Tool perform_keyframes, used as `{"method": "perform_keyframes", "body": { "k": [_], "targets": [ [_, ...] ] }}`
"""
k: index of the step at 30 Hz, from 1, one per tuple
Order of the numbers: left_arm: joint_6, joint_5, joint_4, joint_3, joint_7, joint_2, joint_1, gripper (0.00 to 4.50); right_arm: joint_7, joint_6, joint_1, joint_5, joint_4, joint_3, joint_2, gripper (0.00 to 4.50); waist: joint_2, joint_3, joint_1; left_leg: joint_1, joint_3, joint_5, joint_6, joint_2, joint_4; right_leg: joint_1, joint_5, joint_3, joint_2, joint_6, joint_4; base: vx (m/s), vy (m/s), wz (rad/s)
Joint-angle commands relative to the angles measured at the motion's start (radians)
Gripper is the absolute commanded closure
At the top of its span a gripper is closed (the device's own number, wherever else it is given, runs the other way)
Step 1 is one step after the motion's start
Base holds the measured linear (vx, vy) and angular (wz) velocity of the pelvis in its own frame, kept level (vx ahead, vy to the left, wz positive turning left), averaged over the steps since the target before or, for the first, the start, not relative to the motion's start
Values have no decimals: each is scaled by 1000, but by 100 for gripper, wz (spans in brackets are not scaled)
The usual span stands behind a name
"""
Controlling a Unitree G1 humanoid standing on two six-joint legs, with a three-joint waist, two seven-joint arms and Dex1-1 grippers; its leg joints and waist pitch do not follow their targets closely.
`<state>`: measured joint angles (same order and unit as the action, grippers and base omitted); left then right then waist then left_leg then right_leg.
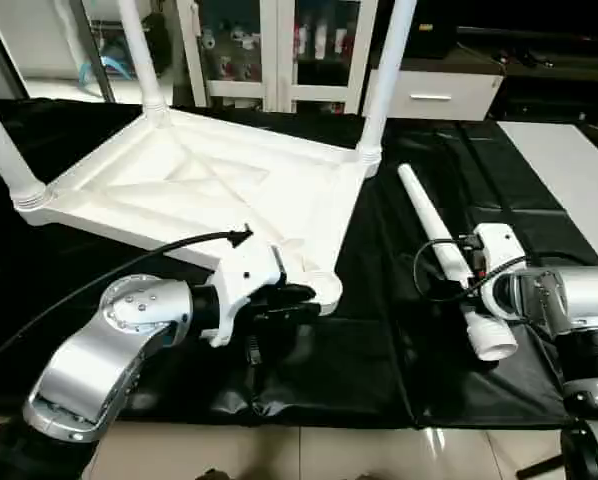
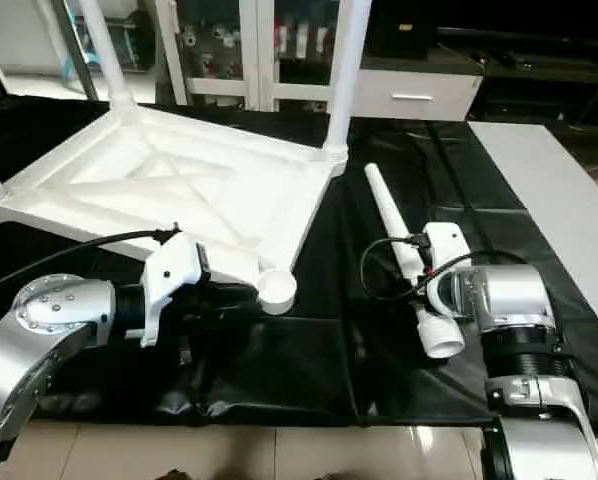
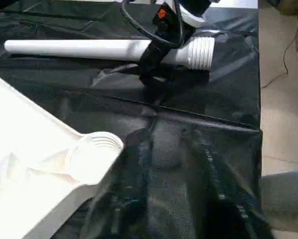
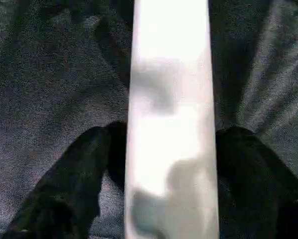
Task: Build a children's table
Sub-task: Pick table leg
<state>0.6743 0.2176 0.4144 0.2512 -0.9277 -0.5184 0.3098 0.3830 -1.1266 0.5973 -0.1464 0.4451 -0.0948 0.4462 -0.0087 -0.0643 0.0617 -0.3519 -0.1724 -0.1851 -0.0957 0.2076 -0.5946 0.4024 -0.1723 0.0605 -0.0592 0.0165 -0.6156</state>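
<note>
The left end effector [image 1: 304, 296] sits low at the near corner of the top [image 1: 199, 185], its black fingers dark against the cloth, and whether they are spread or closed cannot be told. That corner carries an empty round socket [image 3: 95, 155], open upward. The top lies upside down on the black-draped bench [image 1: 39, 270], ribbed underside showing, tilted with its long axis running from the socket away toward the far left. Three legs [image 1: 388, 75] stand in its other corners, pointing up. To the right of the top, apart from it, the fourth leg [image 1: 439, 235] lies flat on the cloth, its long axis running from a plain end at the far side, near the top's right-hand corner, to a flared, ribbed end [image 1: 492, 338] nearest the robot. The right end effector [image 4: 169, 164] is over this leg close to the flared end, one black finger [image 4: 64, 194] on each side of the tube, closed against it.
</note>
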Motion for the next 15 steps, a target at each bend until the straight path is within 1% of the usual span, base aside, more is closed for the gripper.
{"method": "perform_keyframes", "body": {
  "k": [1, 3, 4, 5, 6, 7, 8, 10, 14, 15],
  "targets": [
    [16, -13, 0, 12, 0, -9, 26, 293, 15, -16, -15, -5, 37, -5, 4, 125, -4, 70, 2, 3, -3, -174, -22, 9, 60, -50, -256, -44, -57, 177, 74, 0, 0, 0],
    [19, -10, -1, 13, 3, -12, 30, 276, 16, -16, -14, -4, 40, -4, 6, 138, -2, 69, 2, 1, -2, -168, -22, 9, 60, -52, -260, -44, -58, 174, 74, 0, 0, 0],
    [21, -5, 5, 15, 5, -16, 28, 261, 14, -13, -10, -4, 48, -5, 6, 160, -1, 71, 2, 2, -2, -167, -23, 9, 60, -51, -258, -43, -58, 174, 73, 0, 0, 0],
    [19, -5, 7, 16, 7, -18, 25, 261, 10, -7, -5, -3, 54, -7, 5, 160, -2, 71, 2, 1, -2, -165, -22, 9, 59, -51, -251, -44, -57, 175, 72, 0, 0, 0],
    [18, -4, 12, 17, 9, -23, 18, 250, 3, 1, 2, -3, 64, -11, 3, 167, -6, 71, 2, 1, -2, -160, -21, 9, 60, -52, -249, -43, -58, 176, 70, 0, 0, 0],
    [18, -4, 14, 18, 9, -25, 13, 241, 0, 6, 5, -3, 69, -12, 3, 170, -4, 71, 1, 2, -3, -166, -21, 9, 59, -49, -257, -43, -57, 175, 73, 0, 0, 0],
    [18, -3, 14, 18, 12, -25, 12, 236, -5, 9, 8, -4, 69, -15, 3, 175, -4, 71, 1, 2, -3, -168, -21, 9, 59, -49, -258, -43, -58, 175, 73, 0, 0, 0],
    [19, -1, 14, 19, 15, -25, 12, 217, -11, 12, 11, -4, 68, -19, 3, 201, -1, 71, 0, 3, -2, -179, -26, 9, 59, -48, -264, -42, -56, 174, 74, 0, 0, 0],
    [12, 5, -5, 16, 15, -19, 27, 187, -25, 19, 13, -6, 50, -43, 8, 239, -3, 71, 0, 2, -2, -183, -26, 8, 58, -49, -272, -42, -56, 169, 75, 0, 0, 0],
    [9, 4, -12, 14, 17, -20, 31, 180, -23, 15, 14, -13, 42, -55, 9, 246, 1, 72, 0, 3, -2, -179, -26, 8, 58, -49, -268, -42, -56, 169, 73, 0, 0, 0]
  ]
}}
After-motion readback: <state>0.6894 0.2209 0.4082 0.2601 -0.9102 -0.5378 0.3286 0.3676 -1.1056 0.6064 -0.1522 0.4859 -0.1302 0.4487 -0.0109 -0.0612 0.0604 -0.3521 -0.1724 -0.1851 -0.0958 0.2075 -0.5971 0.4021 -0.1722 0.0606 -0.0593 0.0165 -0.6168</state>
